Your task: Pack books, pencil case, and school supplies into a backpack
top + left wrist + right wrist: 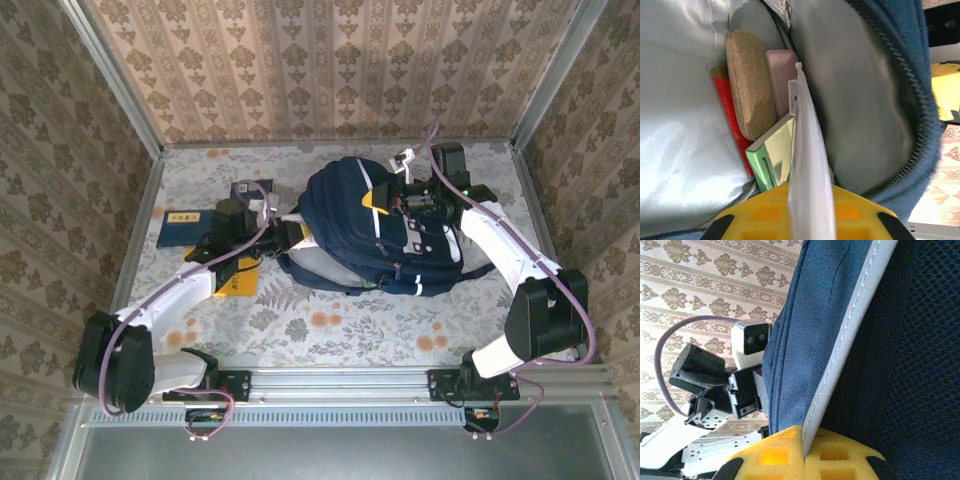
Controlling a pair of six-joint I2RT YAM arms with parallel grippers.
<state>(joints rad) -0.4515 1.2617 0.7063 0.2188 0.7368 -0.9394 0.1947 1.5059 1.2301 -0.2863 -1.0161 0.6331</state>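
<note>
- Navy-blue fabric marks the backpack (390, 235), which lies on its side in the middle of the flowered table (330, 330), mouth toward 9 o'clock in the overhead view.
- At that mouth, the left gripper (810, 210) has its yellow fingers pressed together on the edge of a clear plastic packet (810, 150), which stands up between them inside the bag.
- Seen from the left wrist, four things lie against the pale lining at 10 o'clock of that packet. A tan fabric case (750, 90) sits with a pink item (782, 75) touching its right side, a red packet (732, 115) is tucked under its left, and a pale green pad (770, 157) rests at its lower end.
- Dark zipper teeth (915, 100) curve down the bag's rim at 3 o'clock.
- At 1 o'clock of the bag, the right gripper (805, 450) is clamped shut on the backpack's white-piped edge, with blue cloth rising from its fingers.
- From the right wrist, the left arm's wrist camera (750, 340) shows just beside the bag at 9 o'clock.
- Three books lie outside on the table at 9 o'clock of the bag, with the left arm stretched over them. A blue book (183, 228) with a yellow label lies farthest out, a dark navy book (246, 190) at 10 o'clock, and an orange-yellow book (240, 282) at 8 o'clock.
</note>
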